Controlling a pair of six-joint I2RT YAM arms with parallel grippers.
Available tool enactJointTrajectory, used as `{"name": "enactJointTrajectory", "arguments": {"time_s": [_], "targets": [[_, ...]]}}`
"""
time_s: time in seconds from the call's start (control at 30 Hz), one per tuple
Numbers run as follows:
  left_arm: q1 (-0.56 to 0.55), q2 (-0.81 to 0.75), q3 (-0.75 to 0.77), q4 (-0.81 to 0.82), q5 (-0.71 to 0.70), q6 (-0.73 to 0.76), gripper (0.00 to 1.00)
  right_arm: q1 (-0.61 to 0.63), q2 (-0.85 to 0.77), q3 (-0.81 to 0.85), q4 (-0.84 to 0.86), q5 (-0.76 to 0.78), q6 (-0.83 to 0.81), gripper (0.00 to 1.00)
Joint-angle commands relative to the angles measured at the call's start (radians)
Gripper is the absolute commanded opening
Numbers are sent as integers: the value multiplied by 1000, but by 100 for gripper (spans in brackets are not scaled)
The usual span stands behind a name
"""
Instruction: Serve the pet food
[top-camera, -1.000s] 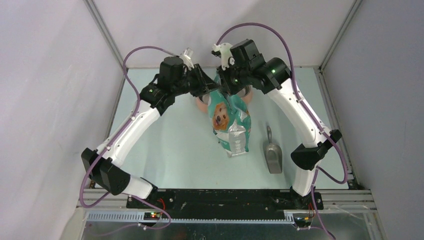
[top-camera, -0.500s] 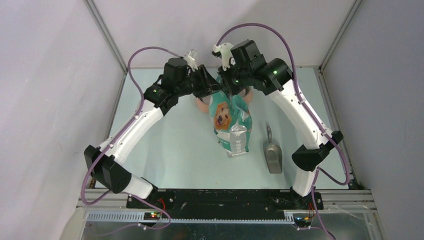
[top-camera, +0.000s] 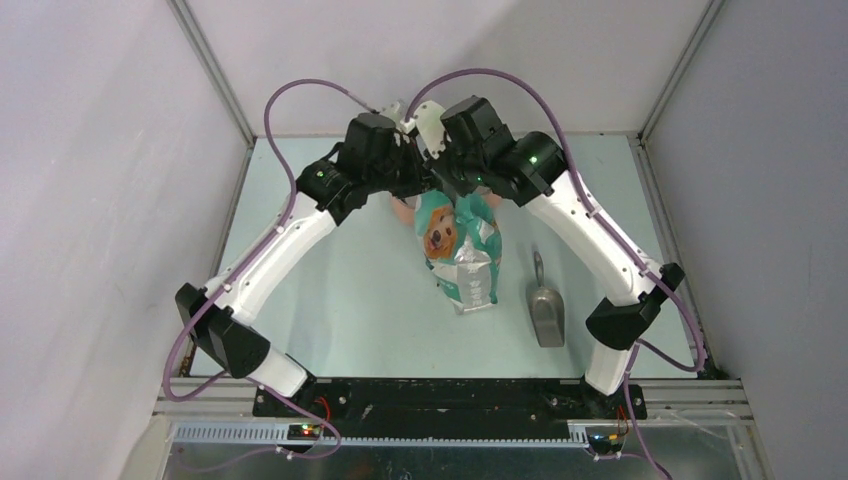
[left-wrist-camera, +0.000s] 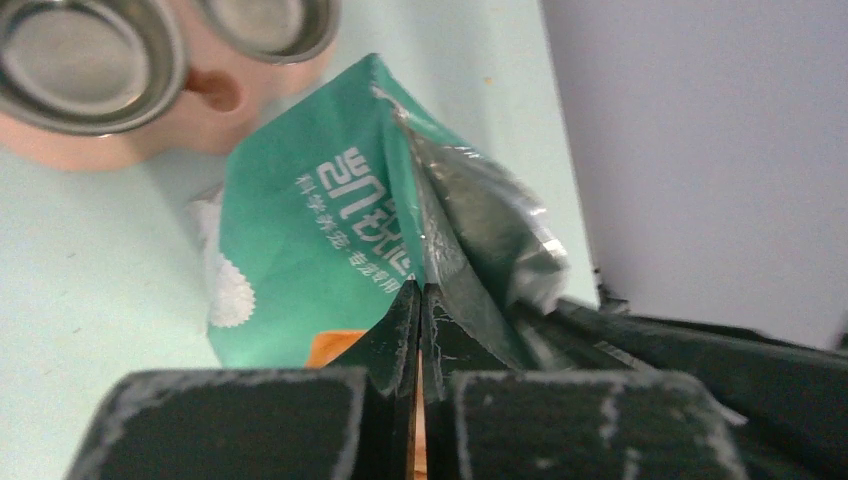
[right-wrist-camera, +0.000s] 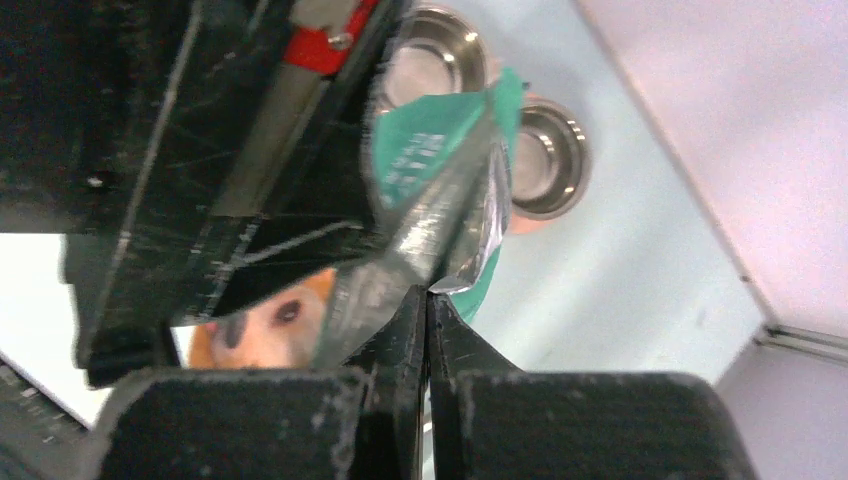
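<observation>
— Our left gripper (left-wrist-camera: 418, 305) and right gripper (right-wrist-camera: 428, 305)?
— Both are pinched on the top edge of the teal bag (top-camera: 462, 245). Beyond them sits the pink twin-bowl feeder (left-wrist-camera: 110, 148).
— The pet food?
— We can see only its bag.

Seen from above, two white-and-black arms (top-camera: 285, 240) arch inward over a pale green table (top-camera: 340, 300). The left gripper (top-camera: 415, 183) and right gripper (top-camera: 452, 186) meet at the far end of a teal bag (top-camera: 462, 255) printed with a golden dog. A grey scoop (top-camera: 546, 310) lies just right of it.
</observation>
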Motion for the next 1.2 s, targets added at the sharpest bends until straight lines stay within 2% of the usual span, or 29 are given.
{"name": "enactJointTrajectory", "arguments": {"time_s": [0.0, 0.2, 0.4, 0.47, 0.5, 0.57, 0.73, 0.83, 0.9, 0.93, 0.97, 1.0, 1.03, 1.1, 1.17], "targets": [[15, -9, -25, -207, -177, 71, 0, -2, -64, -16, 119, 219, -180, 0], [37, -29, -16, -190, -183, 66, 0, -6, -61, -14, 162, 267, -214, 0], [40, -83, 53, -76, -43, 71, 0, -50, -42, 48, 110, 153, -62, 0], [40, -93, 63, -39, 10, 79, 0, -62, -21, 67, 77, 79, -26, 15], [40, -95, 65, -20, 36, 81, 0, -67, -7, 71, 61, 70, -18, 26], [40, -97, 71, -8, 58, 88, 0, -68, 15, 75, 44, 50, -6, 36], [40, -102, 70, 7, 75, 98, 0, -70, 56, 89, 27, 44, 4, 40], [41, -96, 76, 16, 76, 101, 0, -80, 72, 96, 17, 37, 10, 37], [40, -85, 82, 23, 74, 100, 4, -87, 72, 95, 9, 26, 31, 24], [39, -74, 87, 23, 67, 98, 10, -89, 72, 95, 6, 20, 37, 14], [39, -67, 91, 16, 37, 99, 26, -91, 68, 95, 5, 18, 47, 10], [39, -52, 101, 7, 13, 100, 33, -91, 63, 95, 5, 14, 50, 2], [42, -44, 110, -7, -28, 98, 44, -91, 61, 96, 5, 10, 55, 0], [46, -17, 114, 0, -28, 91, 50, -89, 52, 97, 6, 2, 61, 0], [49, 7, 110, 25, 8, 71, 50, -85, 43, 96, 6, -1, 68, 0]]}}
